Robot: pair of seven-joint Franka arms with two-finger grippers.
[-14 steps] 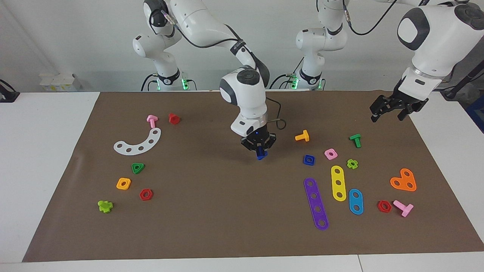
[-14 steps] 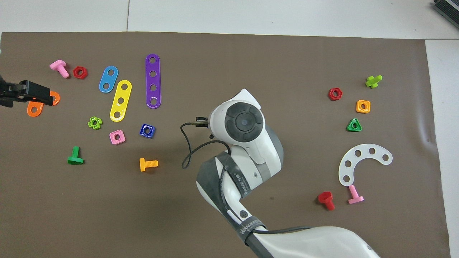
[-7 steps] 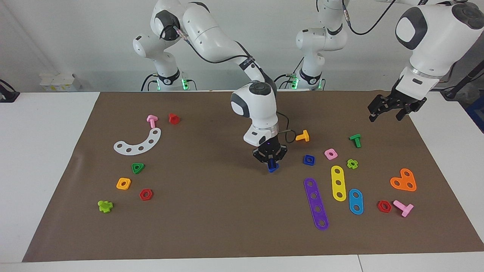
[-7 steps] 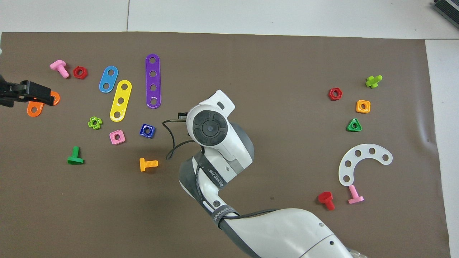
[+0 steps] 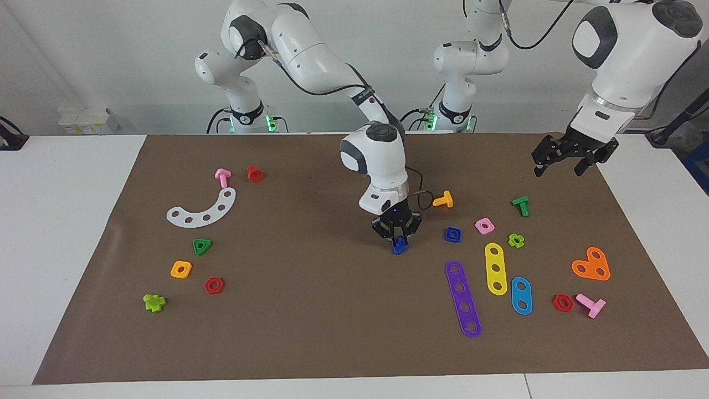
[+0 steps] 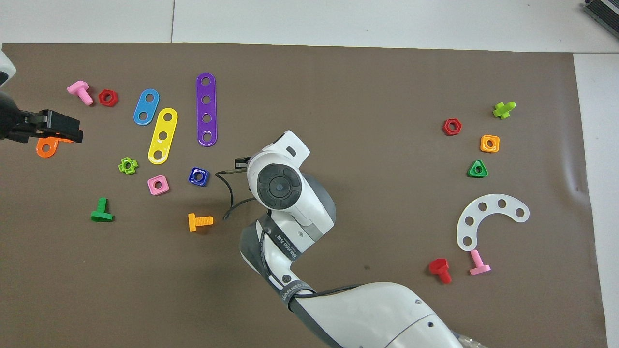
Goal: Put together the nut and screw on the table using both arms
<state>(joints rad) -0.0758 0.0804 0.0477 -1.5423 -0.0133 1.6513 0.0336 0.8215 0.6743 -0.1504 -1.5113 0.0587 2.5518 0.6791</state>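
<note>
Where the brown mat covers the white counter (image 5: 66,233), the right arm's black two-finger pincer (image 5: 396,240) is down at the middle of the mat with the small dark-blue plastic screw (image 5: 398,246) directly under its fingertips. The screw sits on or just above the mat, and the fingertips still bracket it; whether they clamp it or have begun to let go cannot be told. From overhead the arm's white wrist hides both the pincer and the screw.

Toward the left arm's end of the counter, near the screw but clearly apart from it, lies the small dark-blue square plastic nut (image 5: 453,235) with its round hole facing up. A pink square plastic nut (image 5: 484,225) lies just beside it, and an orange plastic bolt (image 5: 443,199) lies nearer to the robots. A long purple plastic strip with four holes (image 5: 463,299) lies farther from the robots than the blue nut.

At its own end of the mat the left arm's pincer (image 5: 559,164) hangs in the air with its fingers spread apart and nothing between them. Seen from overhead it is over an orange heart-shaped plastic plate (image 6: 47,147).
</note>
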